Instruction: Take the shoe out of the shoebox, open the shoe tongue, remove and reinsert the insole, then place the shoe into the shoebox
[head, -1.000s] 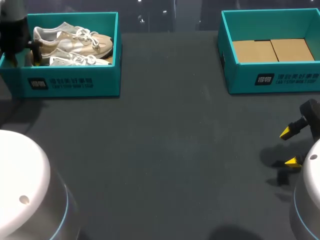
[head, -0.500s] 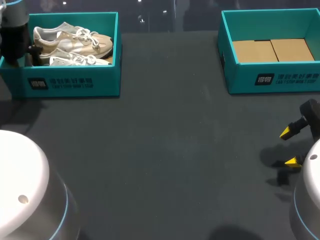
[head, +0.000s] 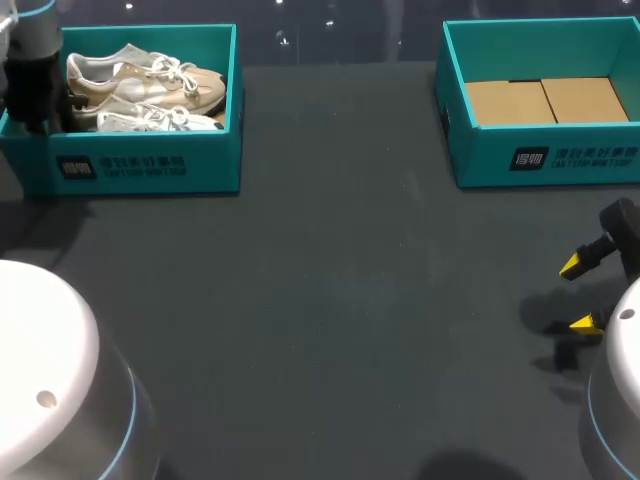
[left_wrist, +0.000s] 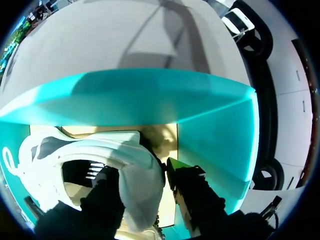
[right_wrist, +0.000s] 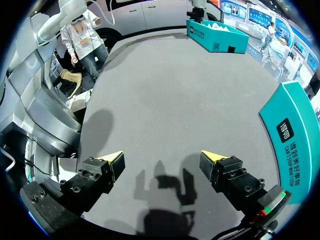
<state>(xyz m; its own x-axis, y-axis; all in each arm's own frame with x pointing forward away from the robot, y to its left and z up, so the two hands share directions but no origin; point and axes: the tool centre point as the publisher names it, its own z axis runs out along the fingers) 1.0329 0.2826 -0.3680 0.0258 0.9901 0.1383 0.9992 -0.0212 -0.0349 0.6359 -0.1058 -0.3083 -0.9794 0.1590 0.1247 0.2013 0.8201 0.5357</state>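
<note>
While the shoe (left_wrist: 135, 165) lies in its shoebox (left_wrist: 150, 95), heel between the left fingers (left_wrist: 105, 192), no step looks finished, and the right fingers (right_wrist: 114, 161) hang spread over the worktop (right_wrist: 165, 100).

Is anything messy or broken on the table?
Nothing stands out. The shoe sits inside its shoebox with the left gripper closing on its heel; the right gripper hangs open above the table.

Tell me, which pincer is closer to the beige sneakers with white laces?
Left. The left pincer is at the heel of a beige sneaker inside the teal cardboard shoebox; the right pincer hangs over the dark table, far away.
</note>
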